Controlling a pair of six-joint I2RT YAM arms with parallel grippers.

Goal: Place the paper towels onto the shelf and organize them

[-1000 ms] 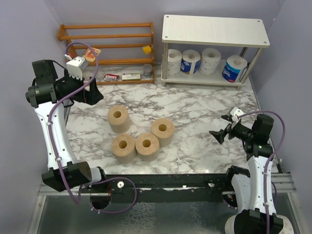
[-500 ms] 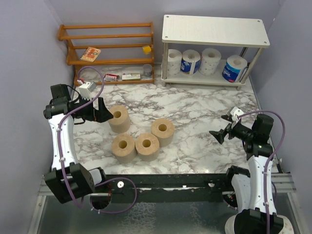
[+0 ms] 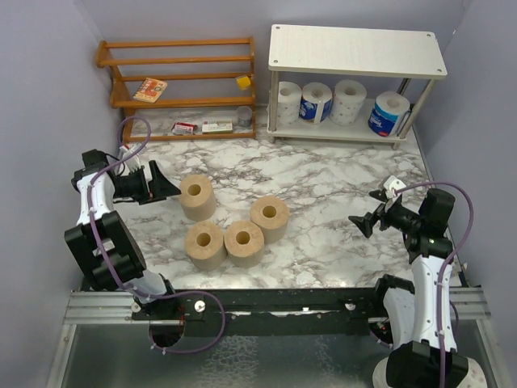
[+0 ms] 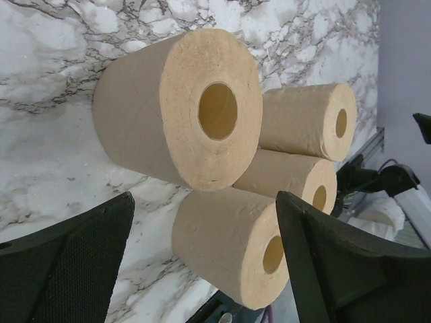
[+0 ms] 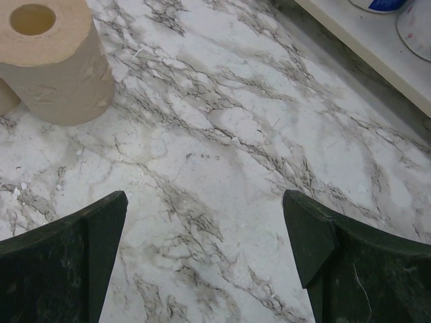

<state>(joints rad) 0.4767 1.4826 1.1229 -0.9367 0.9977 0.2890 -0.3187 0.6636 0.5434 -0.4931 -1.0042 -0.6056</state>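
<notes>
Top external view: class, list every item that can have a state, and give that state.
left end effector: open, empty
right end effector: open, empty
four tan rolls: upright on the table, not shelved
four white and blue rolls: stored on the lower board
shelf: top board bare

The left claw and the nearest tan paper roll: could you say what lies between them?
Only bare marble tabletop separates left claw from tan cylindrical paper roll, per left wrist view.
</notes>
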